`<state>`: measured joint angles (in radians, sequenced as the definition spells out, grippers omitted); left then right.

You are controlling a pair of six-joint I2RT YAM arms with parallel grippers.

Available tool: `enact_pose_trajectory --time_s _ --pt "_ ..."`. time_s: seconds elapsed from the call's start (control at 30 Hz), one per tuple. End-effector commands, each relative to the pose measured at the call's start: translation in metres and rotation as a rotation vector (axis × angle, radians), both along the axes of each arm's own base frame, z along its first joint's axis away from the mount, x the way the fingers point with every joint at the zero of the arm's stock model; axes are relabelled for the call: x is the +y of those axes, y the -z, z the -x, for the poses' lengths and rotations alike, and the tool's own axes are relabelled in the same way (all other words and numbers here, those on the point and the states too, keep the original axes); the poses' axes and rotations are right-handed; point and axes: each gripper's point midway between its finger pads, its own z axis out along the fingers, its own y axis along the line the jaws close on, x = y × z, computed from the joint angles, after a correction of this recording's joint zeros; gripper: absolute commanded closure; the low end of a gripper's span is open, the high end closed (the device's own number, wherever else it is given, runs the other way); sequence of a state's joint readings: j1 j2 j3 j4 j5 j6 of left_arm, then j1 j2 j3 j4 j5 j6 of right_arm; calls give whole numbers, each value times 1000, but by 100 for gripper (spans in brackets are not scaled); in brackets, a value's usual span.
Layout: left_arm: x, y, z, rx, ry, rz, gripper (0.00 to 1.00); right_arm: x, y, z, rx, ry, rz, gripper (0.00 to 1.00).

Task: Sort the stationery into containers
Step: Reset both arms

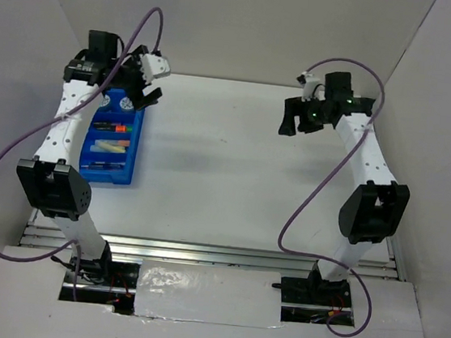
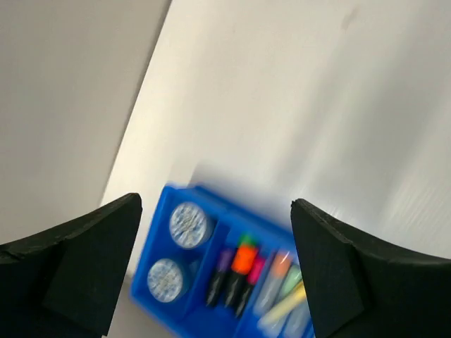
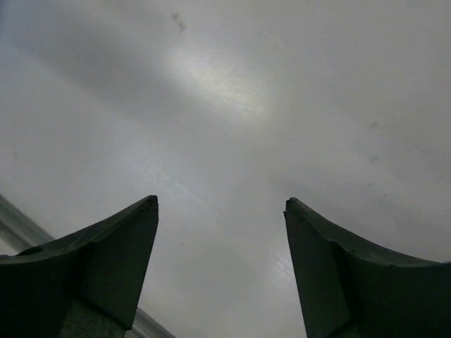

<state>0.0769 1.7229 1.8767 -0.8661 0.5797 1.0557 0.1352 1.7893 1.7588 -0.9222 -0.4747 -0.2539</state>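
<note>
The bright-blue compartment tray [image 1: 135, 138] lies at the left of the table and shows in the left wrist view [image 2: 201, 201] too. Two round blue-patterned tape rolls [image 2: 189, 224] sit in its end compartment. Purple, orange, pink and green markers [image 2: 243, 260] lie in the middle one, and pale markers [image 2: 285, 299] beside them. My left gripper [image 1: 141, 86] is open and empty above the tray's far end. My right gripper [image 1: 297, 116] is open and empty over the bare table at the right; it shows in its wrist view [image 3: 220, 204] with only table between the fingers.
White walls enclose the table on the left, back and right. A metal rail [image 1: 216, 254] runs along the near edge in front of the arm bases. Purple cables loop from both arms.
</note>
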Motion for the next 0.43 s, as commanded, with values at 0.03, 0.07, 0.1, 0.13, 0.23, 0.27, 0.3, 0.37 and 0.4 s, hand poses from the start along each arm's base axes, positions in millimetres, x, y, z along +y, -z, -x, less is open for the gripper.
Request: enact_pose_trajectory --time_s 0.03,0.07,0.1,0.13,0.23,0.27,0.3,0.37,0.4 --pt "-52 2 -17 149 -333 317 1 -54 -83 -29 -313 264 -71 9" --pt "-57 3 -19 145 -369 330 1 -63 -83 -34 -341 314 -79 4" --pt "-67 12 -19 163 -408 335 1 -65 -86 -34 -361 332 -83 1" --pt "-70 17 -20 170 -423 339 1 -79 -94 -32 -392 372 -83 0" --pt "-85 36 -16 210 -481 359 1 -97 -89 -29 -415 444 -76 0" --pt "-88 46 -13 232 -506 366 1 -104 -79 -28 -408 465 -77 0" --pt "-94 48 -13 233 -532 382 1 -107 -82 -25 -421 479 -81 0" --pt "-96 61 -8 247 -573 371 1 -114 -72 -23 -417 501 -84 0" --pt "-100 61 -7 240 -591 380 1 -117 -74 -20 -431 509 -83 0"
